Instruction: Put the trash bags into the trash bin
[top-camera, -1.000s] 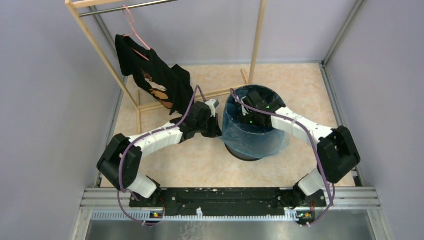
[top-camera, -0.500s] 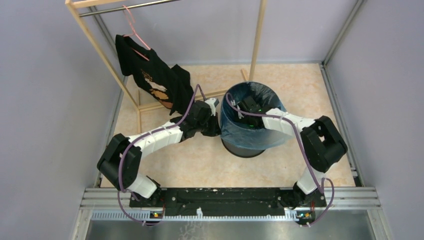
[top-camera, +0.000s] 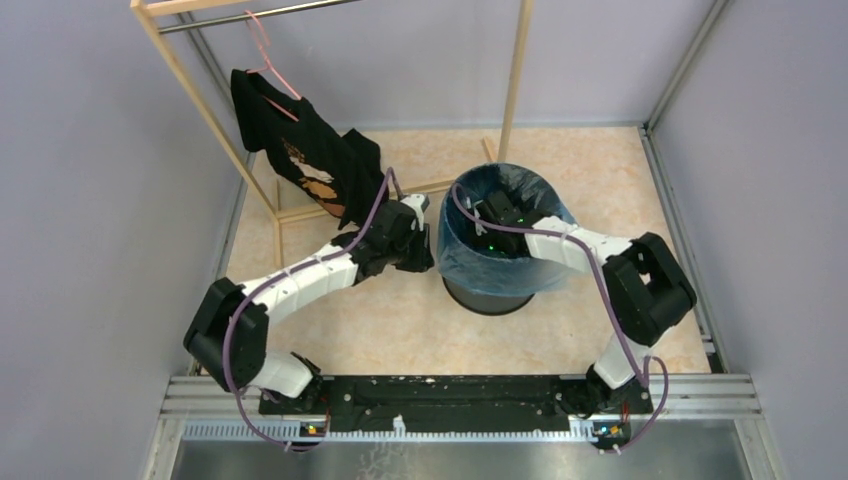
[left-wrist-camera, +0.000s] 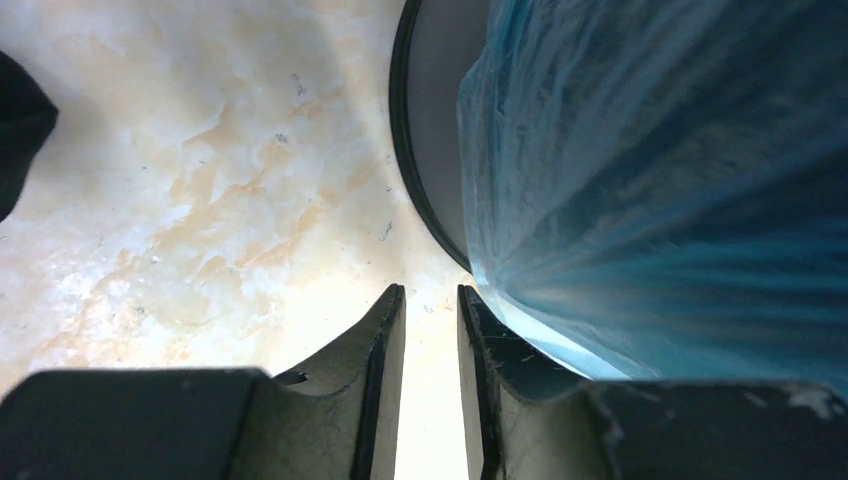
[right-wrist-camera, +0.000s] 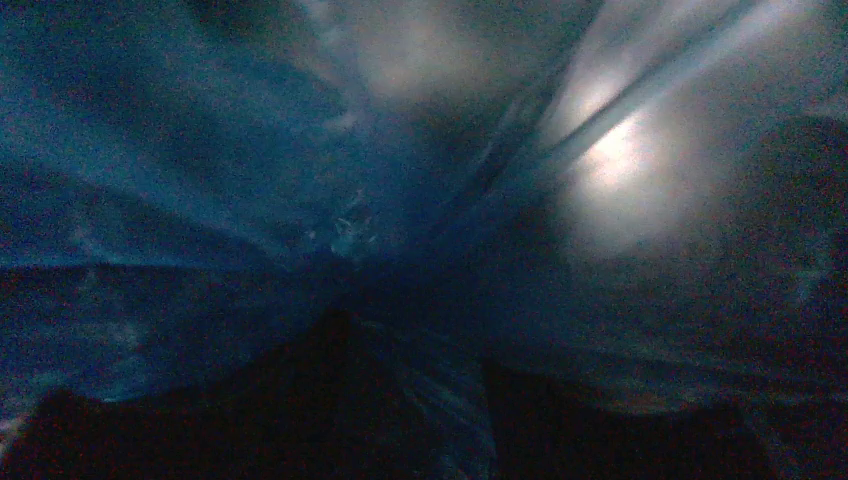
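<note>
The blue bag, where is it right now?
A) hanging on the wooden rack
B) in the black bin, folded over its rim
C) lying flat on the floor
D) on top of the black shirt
B: the blue bag lines the bin and drapes down over its rim.

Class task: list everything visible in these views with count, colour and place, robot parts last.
table: one, beige marbled, underneath everything
trash bin: one, black, mid-table
trash bag: one, translucent light blue, lining the trash bin, draped over its rim
rack: one, pale wood, far side
hanger: one, pink, on the rack's rail
shirt: one, black with print, on the hanger
left gripper: one, black, beside the trash bin's left wall, slightly open
right gripper: one, black, inside the trash bag, jaws unseen
</note>
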